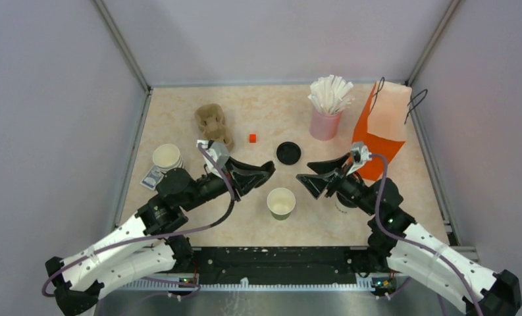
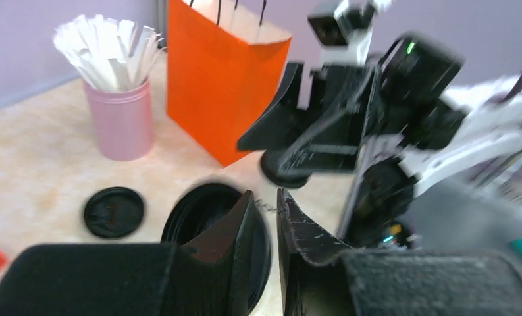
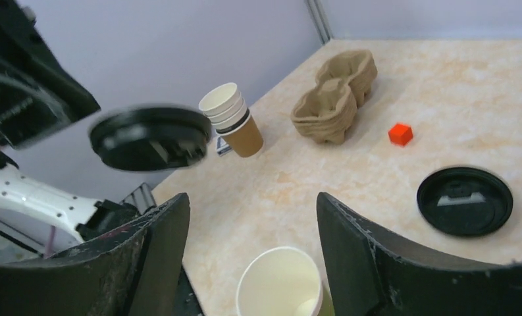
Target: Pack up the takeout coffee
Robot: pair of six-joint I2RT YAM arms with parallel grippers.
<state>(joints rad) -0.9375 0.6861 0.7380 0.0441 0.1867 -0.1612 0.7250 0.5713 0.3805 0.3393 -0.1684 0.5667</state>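
The takeout coffee cup point(image 1: 281, 203) stands upright and lidless on the table, cream inside, and shows low in the right wrist view point(image 3: 281, 286). My left gripper point(image 1: 269, 170) point(image 2: 264, 194) hangs above and left of the cup, shut on the edge of a black lid point(image 2: 199, 220), which is aloft in the right wrist view point(image 3: 149, 137). My right gripper point(image 1: 304, 172) point(image 3: 251, 201) faces it from the right, open, with nothing between its fingers and the cup below them. A second black lid point(image 1: 288, 153) point(image 2: 113, 212) point(image 3: 464, 200) lies flat behind the cup.
An orange paper bag point(image 1: 376, 128) point(image 2: 222, 79) stands open at the back right, beside a pink cup of white straws point(image 1: 326, 122) point(image 2: 120, 118). At the left are a stack of lidless cups point(image 1: 167, 158) point(image 3: 232, 118), a cardboard cup carrier point(image 1: 214, 125) point(image 3: 334, 99) and a small red cube point(image 1: 252, 138) point(image 3: 400, 134).
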